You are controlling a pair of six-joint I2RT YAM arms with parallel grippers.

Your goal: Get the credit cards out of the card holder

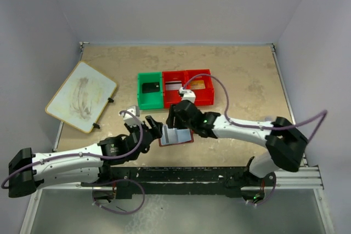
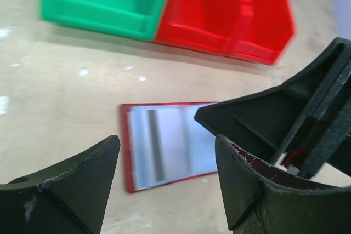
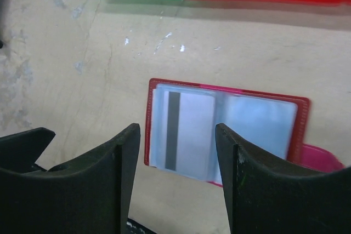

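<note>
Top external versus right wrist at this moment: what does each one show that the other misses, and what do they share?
Only top external: the white board, plus a black card and a gold-brown card lying inside compartments of the green-and-red bin. Only right wrist: the card holder's pink tab. Both: the open card holder flat on the table, the bin's front, and the right gripper over the holder.
</note>
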